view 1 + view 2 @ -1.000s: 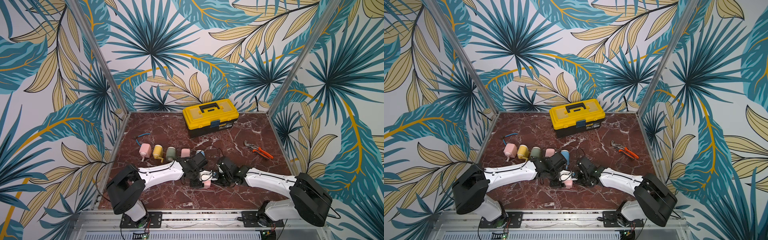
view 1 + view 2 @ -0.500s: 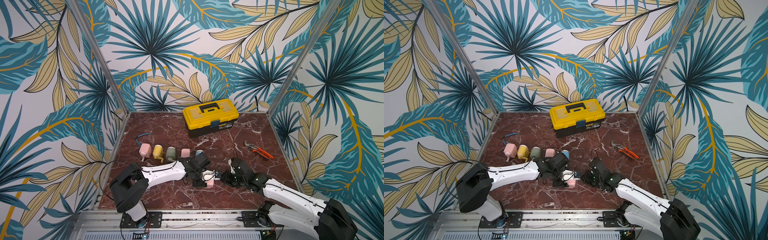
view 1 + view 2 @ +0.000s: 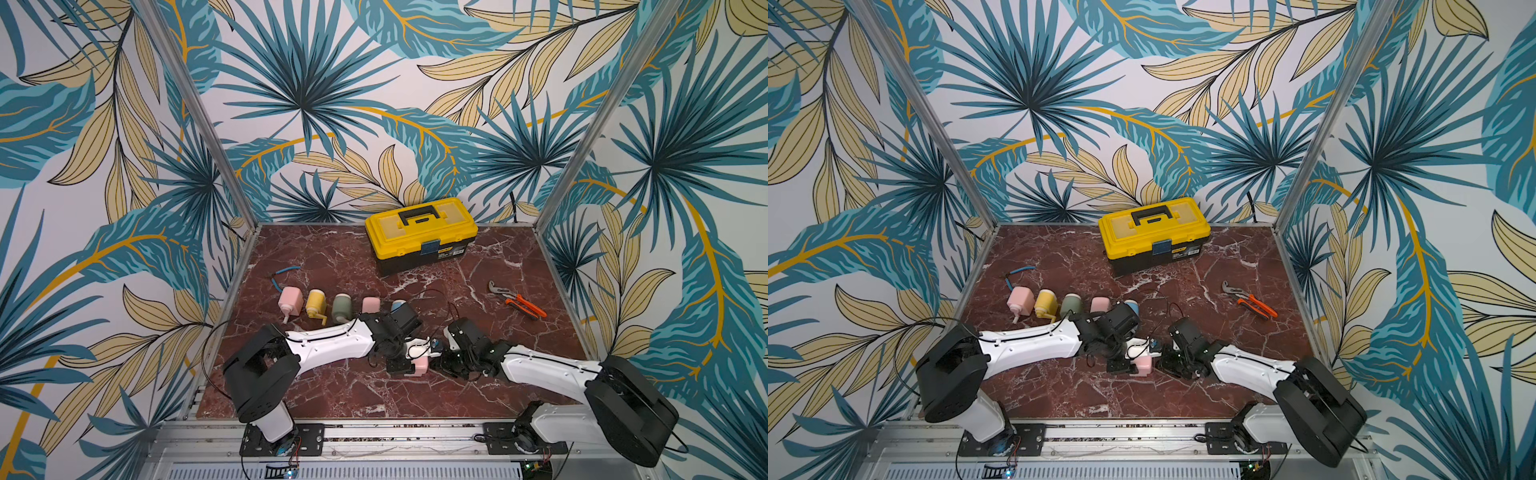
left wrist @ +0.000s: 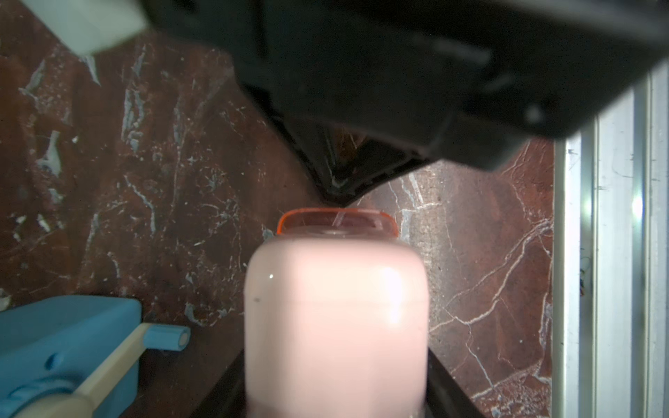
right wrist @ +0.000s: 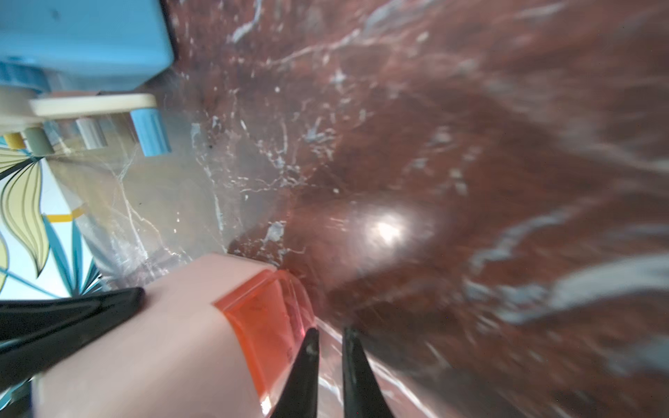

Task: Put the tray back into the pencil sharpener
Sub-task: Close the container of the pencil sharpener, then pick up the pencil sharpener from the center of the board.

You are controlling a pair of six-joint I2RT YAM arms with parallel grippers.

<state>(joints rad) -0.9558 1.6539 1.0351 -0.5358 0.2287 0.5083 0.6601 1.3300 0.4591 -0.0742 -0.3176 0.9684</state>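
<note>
Our left gripper [image 3: 405, 366] had its jaws clamped on the pink pencil sharpener [image 3: 420, 365], low at the counter [image 3: 353, 399] toward its front edge, about midway between the side edges. The orange tray [image 5: 268, 325] sat in the sharpener's end facing right, its rim standing slightly proud. Our right gripper [image 5: 330, 336] met that rim, jaws drawn narrow, almost together, tips against the tray.

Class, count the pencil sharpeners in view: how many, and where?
6. Five stand in a row: end pink sharpener, yellow sharpener, green sharpener, second pink sharpener, blue sharpener partly hidden. Sixth, the held pink sharpener, sits in the left gripper. Others may be hidden.
</note>
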